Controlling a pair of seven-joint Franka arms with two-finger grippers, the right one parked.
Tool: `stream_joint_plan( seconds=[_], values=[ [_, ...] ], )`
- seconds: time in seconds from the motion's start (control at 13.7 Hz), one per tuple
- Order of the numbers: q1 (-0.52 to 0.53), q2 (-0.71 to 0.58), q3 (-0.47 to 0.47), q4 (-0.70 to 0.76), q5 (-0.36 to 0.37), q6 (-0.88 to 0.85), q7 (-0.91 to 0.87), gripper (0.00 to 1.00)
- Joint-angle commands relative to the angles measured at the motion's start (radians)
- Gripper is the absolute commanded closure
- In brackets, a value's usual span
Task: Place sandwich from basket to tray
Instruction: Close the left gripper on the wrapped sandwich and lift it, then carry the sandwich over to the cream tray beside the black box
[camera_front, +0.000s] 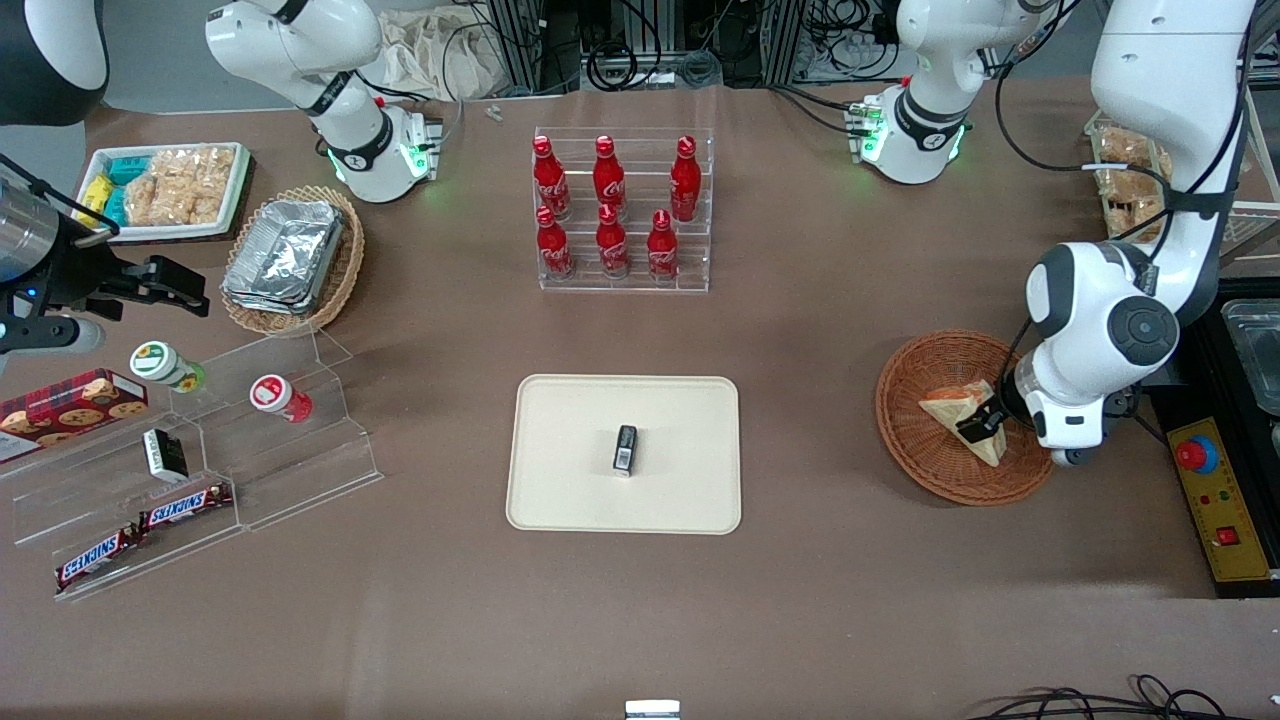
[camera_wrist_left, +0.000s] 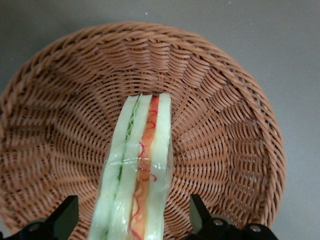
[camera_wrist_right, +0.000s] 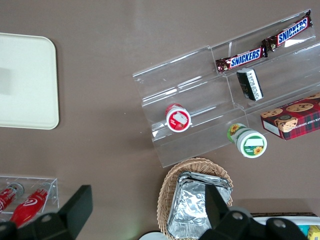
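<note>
Gripper spread open, nothing held, astride sandwich | sandwich on edge in basket, between the fingers | I'd close squarely on the bread faces, squeeze gently, lift straight | tray well apart, toward parked arm.

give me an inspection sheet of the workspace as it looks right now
Surface: brown table, tidy.
Sandwich: in the basket, on edge, between the open fingers.
Tray: cream, holds one small dark packet.
Clutter: rack of red bottles, foil containers, snack bars, two small jars, cookie box, all apart from the tray.
Gripper: low over the basket, open, straddling the sandwich.
Cables: bundles at the table's edge.
Surroundings: red stop button toward the working arm's end.
</note>
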Motion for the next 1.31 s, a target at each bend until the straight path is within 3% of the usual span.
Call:
stream_joint_plan(
  seconds=[0.0,0.07,0.15,0.22,0.29,0.51,0.88,1.24],
  values=[
    [-0.002,0.016,-0.001,-0.018,0.020,0.052,-0.085,0.05],
    [-0.005,0.024,-0.001,-0.012,0.020,0.052,-0.104,0.32],
    [-0.007,0.024,-0.002,-0.008,0.020,0.051,-0.137,0.75],
    [-0.012,0.024,-0.004,-0.006,0.020,0.051,-0.142,0.94],
    [-0.013,0.020,-0.007,-0.004,0.020,0.046,-0.148,1.00],
    [-0.013,0.009,-0.015,0.046,0.024,-0.029,-0.135,1.00],
    [-0.013,-0.026,-0.044,0.268,0.023,-0.368,-0.076,1.00],
    [-0.013,-0.011,-0.197,0.609,0.011,-0.751,0.003,1.00]
  ],
)
